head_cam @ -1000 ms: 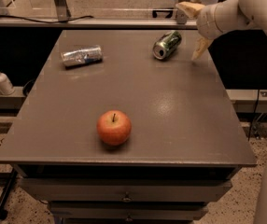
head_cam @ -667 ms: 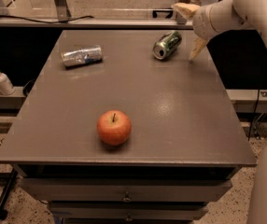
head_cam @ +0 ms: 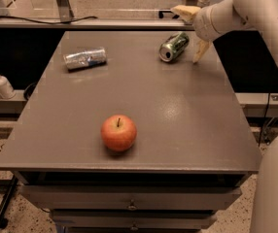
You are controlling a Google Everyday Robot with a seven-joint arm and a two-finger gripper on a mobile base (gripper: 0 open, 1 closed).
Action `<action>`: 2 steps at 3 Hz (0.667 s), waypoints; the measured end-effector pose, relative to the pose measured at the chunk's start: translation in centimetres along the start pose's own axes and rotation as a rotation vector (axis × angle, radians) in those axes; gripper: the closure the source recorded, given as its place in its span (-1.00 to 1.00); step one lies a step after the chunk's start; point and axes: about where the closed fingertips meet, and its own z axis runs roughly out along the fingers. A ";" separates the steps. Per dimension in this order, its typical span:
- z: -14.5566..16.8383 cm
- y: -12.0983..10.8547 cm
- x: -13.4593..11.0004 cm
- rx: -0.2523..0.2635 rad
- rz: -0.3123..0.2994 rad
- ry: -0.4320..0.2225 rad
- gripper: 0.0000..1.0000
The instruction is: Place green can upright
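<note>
The green can [head_cam: 174,46] lies on its side at the far right of the grey table [head_cam: 178,110], its silver top facing the front left. My gripper [head_cam: 193,30] is just to the right of the can at the table's far right edge. It is open. One pale fingertip [head_cam: 184,11] sits above and behind the can, the other [head_cam: 200,50] points down beside the can's right end. Nothing is held.
A silver can with blue markings [head_cam: 85,58] lies on its side at the far left. A red apple [head_cam: 118,132] stands near the front middle. A white pump bottle [head_cam: 2,83] stands on a ledge off the table's left side. My arm [head_cam: 255,8] reaches in from the upper right.
The gripper and arm have shifted a little to the left, closer to the green can. The can, the apple and the silver can have not moved.
</note>
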 end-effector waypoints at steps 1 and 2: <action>0.6 -0.3 -0.6 -0.020 -0.041 0.000 -1.00; 1.2 -0.6 -1.1 -0.043 -0.087 0.004 -1.00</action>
